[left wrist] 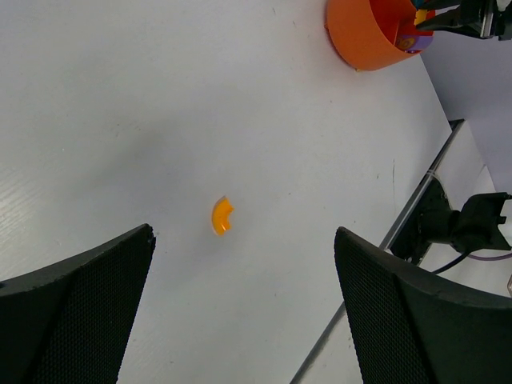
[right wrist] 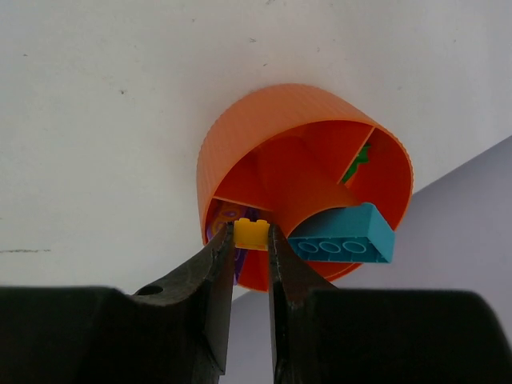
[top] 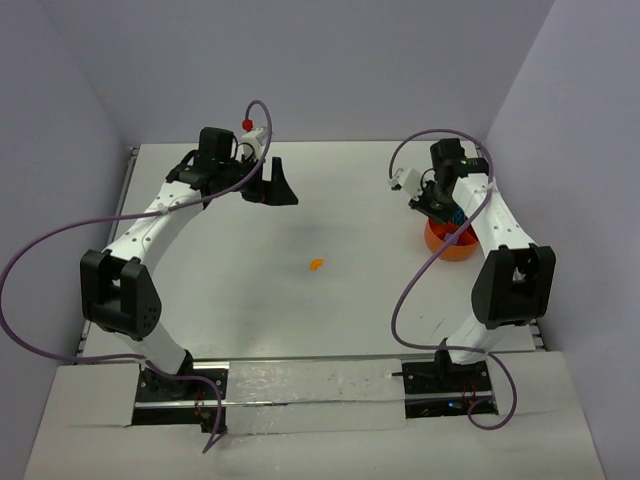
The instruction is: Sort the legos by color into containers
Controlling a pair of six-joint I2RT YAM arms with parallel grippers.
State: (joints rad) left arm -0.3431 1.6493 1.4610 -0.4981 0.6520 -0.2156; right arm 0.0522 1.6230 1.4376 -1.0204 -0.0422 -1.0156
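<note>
The round orange bowl with inner dividers stands at the right; it also shows in the right wrist view and the left wrist view. My right gripper is shut on a small yellow brick just above the bowl's near rim. Inside the bowl lie a teal brick, a green piece and a purple piece. A curved orange brick lies on the table's middle, also in the left wrist view. My left gripper is open and empty, high at the back left.
The white table top ends at a metal rail along the near edge. Grey walls close in the back and sides. Purple cables loop off both arms.
</note>
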